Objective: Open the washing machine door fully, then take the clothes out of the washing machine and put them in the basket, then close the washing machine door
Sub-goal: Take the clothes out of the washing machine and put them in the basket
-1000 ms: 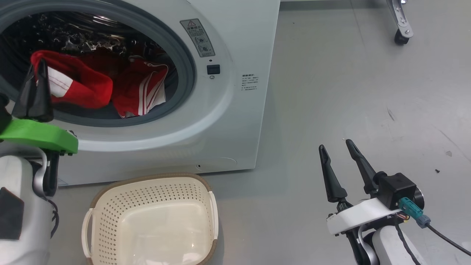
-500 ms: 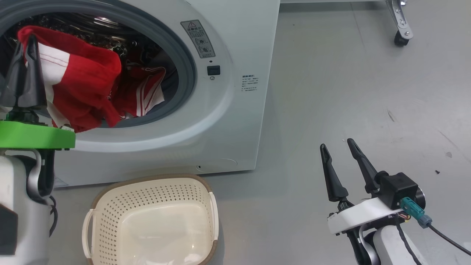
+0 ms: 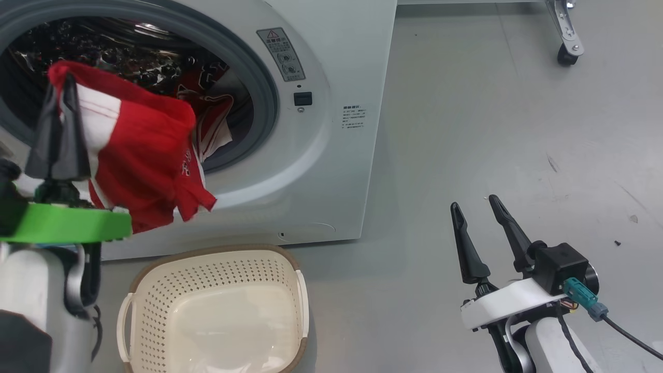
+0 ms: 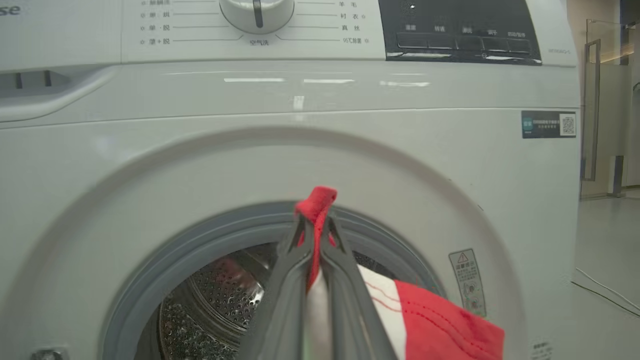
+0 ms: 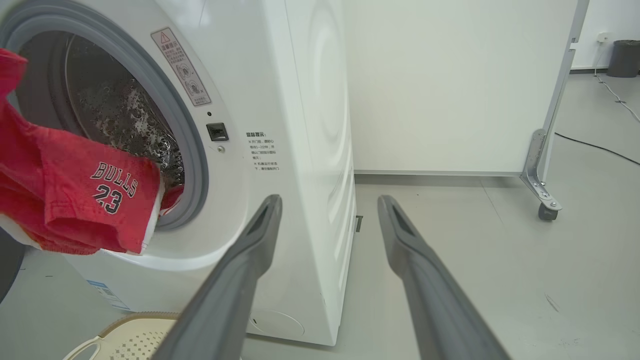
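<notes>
The white washing machine [image 3: 331,62] stands with its grey-ringed mouth [image 3: 265,77] open; its door is out of view. My left gripper [image 3: 61,85] is shut on a red garment [image 3: 145,155] with a white stripe. The garment hangs outside the mouth, above and left of the cream basket [image 3: 217,274]. In the left wrist view the left gripper [image 4: 315,220] pinches a red fold, and the cloth [image 4: 440,325] trails to the lower right. Its lettering [image 5: 112,187] shows in the right wrist view. More red clothes [image 3: 212,122] lie in the drum. My right gripper [image 3: 473,202] is open and holds nothing, over the floor at the right.
The basket sits on the grey floor in front of the machine. A white partition [image 5: 450,85] on a caster leg [image 3: 567,49] stands behind and to the right. A cable [image 5: 595,145] and a dark bin [image 5: 625,57] lie at the far right.
My left gripper has pulled the red garment up and out of the drum; it now hangs in front of the mouth. The right gripper has not moved.
</notes>
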You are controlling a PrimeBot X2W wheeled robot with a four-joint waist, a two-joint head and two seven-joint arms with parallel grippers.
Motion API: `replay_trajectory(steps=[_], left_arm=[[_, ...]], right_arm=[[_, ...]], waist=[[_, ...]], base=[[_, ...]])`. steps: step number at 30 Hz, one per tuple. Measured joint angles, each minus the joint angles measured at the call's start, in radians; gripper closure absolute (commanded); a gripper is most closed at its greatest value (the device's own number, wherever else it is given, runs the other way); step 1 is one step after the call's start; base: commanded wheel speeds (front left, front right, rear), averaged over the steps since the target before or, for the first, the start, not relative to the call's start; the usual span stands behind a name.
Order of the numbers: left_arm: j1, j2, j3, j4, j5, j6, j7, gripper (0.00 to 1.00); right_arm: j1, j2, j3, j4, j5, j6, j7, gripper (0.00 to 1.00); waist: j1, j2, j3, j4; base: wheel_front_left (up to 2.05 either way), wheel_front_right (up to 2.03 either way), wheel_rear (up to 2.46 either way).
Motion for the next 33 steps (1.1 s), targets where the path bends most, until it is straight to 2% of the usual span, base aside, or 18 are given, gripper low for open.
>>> replay_trajectory(steps=[18, 28, 33], left_arm=[[0.185, 0.016, -0.219, 0.078, -0.022, -0.003, 0.02, 1.0], [0.223, 0.024, -0.299, 0.167, -0.042, -0.003, 0.074, 1.0], [0.241, 0.031, -0.308, 0.238, -0.05, -0.003, 0.11, 1.0]], right_arm=[[0.0, 0.0, 0.022, -0.003, 0.0, 0.006, 0.0, 0.0], [-0.004, 0.0, 0.024, -0.011, 0.0, 0.006, 0.0, 0.0], [-0.012, 0.0, 0.028, -0.018, 0.0, 0.006, 0.0, 0.0]], waist=[[0.0, 0.0, 0.036, -0.018], [0.0001, 0.0, 0.069, -0.031], [0.0, 0.0, 0.091, -0.039]], base=[[0.0, 0.0, 0.0], [0.0, 0.0, 0.0], [0.0, 0.0, 0.0]])
